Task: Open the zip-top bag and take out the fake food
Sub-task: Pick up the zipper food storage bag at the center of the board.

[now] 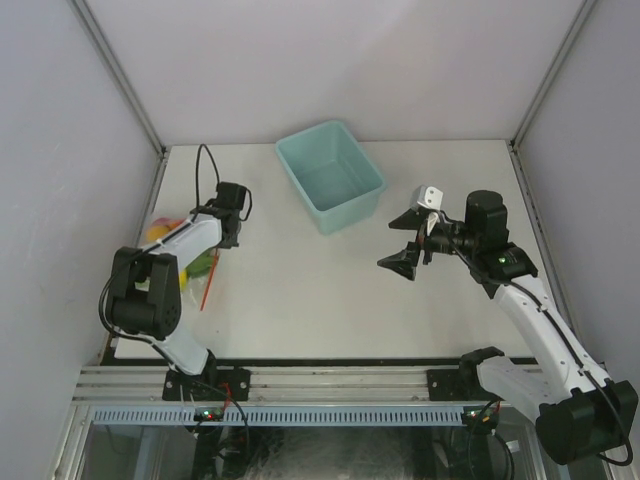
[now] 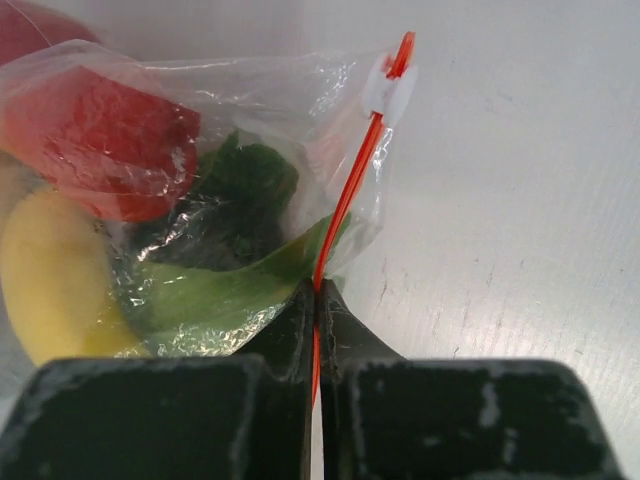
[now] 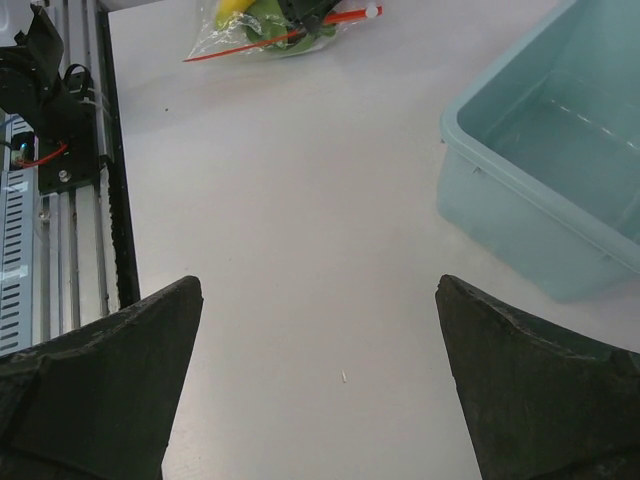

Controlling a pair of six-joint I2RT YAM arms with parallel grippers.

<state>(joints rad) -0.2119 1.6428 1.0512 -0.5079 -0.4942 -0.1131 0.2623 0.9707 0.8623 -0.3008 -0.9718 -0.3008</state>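
Observation:
The zip-top bag (image 2: 230, 110) lies at the table's left edge (image 1: 165, 232), clear, with its red-orange zipper strip (image 2: 350, 190) and a white slider (image 2: 390, 88) at the strip's far end. Inside it shows fake food: a red piece (image 2: 100, 140), a yellow piece (image 2: 50, 270), a long green piece (image 2: 200, 295) and a dark piece (image 2: 245, 185). My left gripper (image 2: 317, 292) is shut on the zipper strip, also seen from above (image 1: 215, 252). My right gripper (image 1: 404, 242) is open and empty above the table's right middle (image 3: 318, 290). The bag shows far off in the right wrist view (image 3: 265, 25).
A teal bin (image 1: 305, 150) stands empty at the back middle; its near corner shows in the right wrist view (image 3: 520, 220). Enclosure walls close in the left, right and back. A metal rail (image 1: 330, 380) runs along the near edge.

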